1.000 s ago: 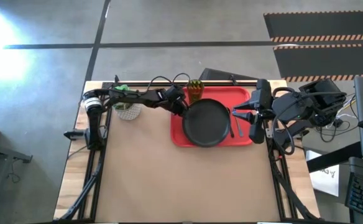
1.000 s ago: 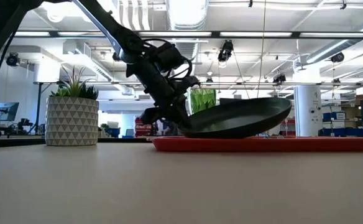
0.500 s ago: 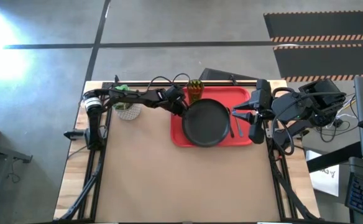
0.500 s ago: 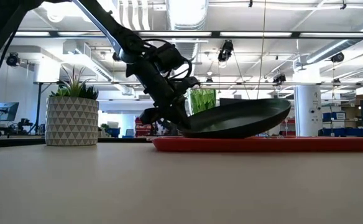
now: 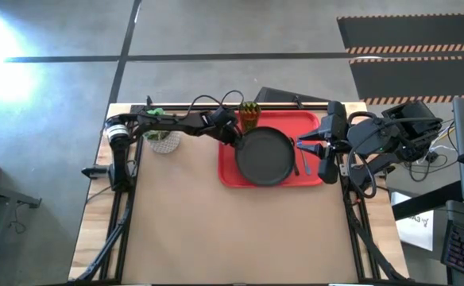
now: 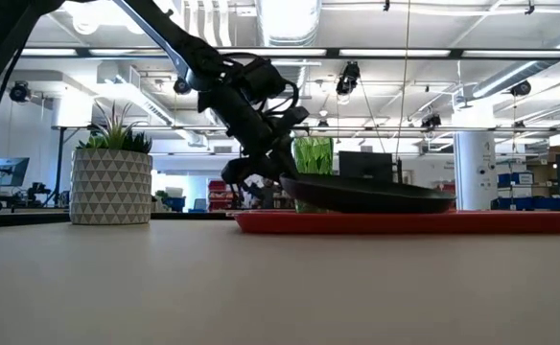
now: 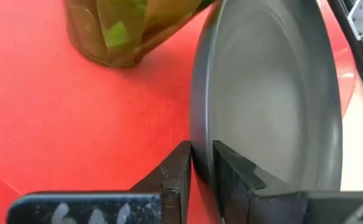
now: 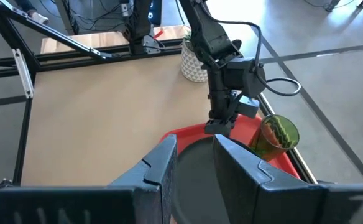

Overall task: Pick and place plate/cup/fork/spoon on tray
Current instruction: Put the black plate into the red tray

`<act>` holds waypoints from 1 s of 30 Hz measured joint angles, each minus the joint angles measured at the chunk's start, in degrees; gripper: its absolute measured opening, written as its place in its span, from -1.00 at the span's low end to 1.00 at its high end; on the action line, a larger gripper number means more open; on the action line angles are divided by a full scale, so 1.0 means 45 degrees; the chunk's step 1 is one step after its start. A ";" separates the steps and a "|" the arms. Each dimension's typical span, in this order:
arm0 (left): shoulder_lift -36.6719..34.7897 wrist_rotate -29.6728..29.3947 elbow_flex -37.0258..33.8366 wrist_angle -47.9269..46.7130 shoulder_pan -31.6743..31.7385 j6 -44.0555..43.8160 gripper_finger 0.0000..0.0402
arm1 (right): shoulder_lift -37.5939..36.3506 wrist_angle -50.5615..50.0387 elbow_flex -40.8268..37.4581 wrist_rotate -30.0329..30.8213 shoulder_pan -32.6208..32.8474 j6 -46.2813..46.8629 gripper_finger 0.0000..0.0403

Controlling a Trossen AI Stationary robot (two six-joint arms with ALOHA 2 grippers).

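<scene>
The dark plate (image 5: pixel 264 156) lies on the red tray (image 5: pixel 227 171), nearly level in the low view (image 6: pixel 371 197). My left gripper (image 5: pixel 233 137) is at the plate's left edge, shut on its rim. The olive-green cup (image 5: pixel 249 116) stands on the tray's far part, just behind that gripper. Two slim utensils (image 5: pixel 301 164) lie on the tray right of the plate; which is the fork and which the spoon I cannot tell. My right gripper (image 5: pixel 303 145) hovers open and empty over the tray's right part, pointing toward the plate. My left gripper pinches the plate's raised rim (image 7: pixel 200 146) at its left edge, one finger (image 7: pixel 180 169) outside the rim and one (image 7: pixel 230 177) inside the plate. The fingers come slanting down from the table's left. The plate rests on the tray, close to level.
A white patterned pot with a green plant (image 5: pixel 164 141) stands at the table's far left, beside the left arm. Bare brown tabletop (image 5: pixel 232 230) lies in front of the tray. Cables and gear sit off the table's right edge.
The plate was tilted, with its right side raised and its left edge low in my left gripper. Its right side has come down, and it now lies nearly flat on the tray. My left gripper has kept hold and risen slightly at the rim.
</scene>
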 joint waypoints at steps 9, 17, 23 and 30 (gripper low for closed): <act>-0.0011 0.0129 -0.0148 -0.1120 -0.0004 -0.0088 -0.78 | 0.0000 -0.0005 0.0000 -0.0025 0.0000 -0.0015 -0.53; -0.0392 0.0516 -0.0119 -0.1203 -0.0042 -0.0084 -0.78 | 0.0002 -0.0006 0.0000 -0.0341 0.0000 -0.0015 -0.53; -0.0607 0.0431 -0.0221 -0.1410 -0.0038 0.0291 -0.77 | 0.0053 -0.0010 0.0000 -0.0345 0.0000 -0.0015 -0.53; -0.0607 -0.0679 -0.0362 -0.1428 0.0036 0.0353 -0.77 | 0.0063 -0.0020 0.0000 -0.0355 0.0000 -0.0015 -0.53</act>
